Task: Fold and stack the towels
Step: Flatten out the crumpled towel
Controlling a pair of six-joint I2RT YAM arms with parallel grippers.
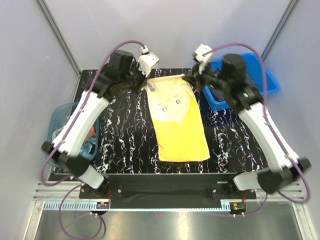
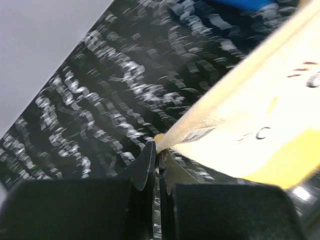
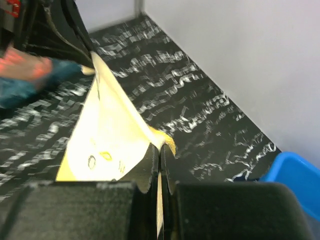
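Observation:
A pale yellow towel (image 1: 177, 120) with small dark marks hangs in the air from both my grippers over the black marbled table (image 1: 125, 130). My left gripper (image 1: 146, 83) is shut on the towel's far left corner, and the left wrist view shows the corner pinched between the jaws (image 2: 158, 149) with the cloth (image 2: 260, 130) stretching away to the right. My right gripper (image 1: 193, 79) is shut on the far right corner, where the yellow cloth (image 3: 107, 140) runs out from the closed jaws (image 3: 160, 150). More cloth, teal and red (image 1: 90, 143), sits in the tub on the left.
A translucent teal tub (image 1: 57, 117) stands on the table at its left edge under the left arm. A rigid blue bin (image 1: 265, 80) stands at the far right, also seen in the right wrist view (image 3: 295, 180). Grey walls close in the back and sides.

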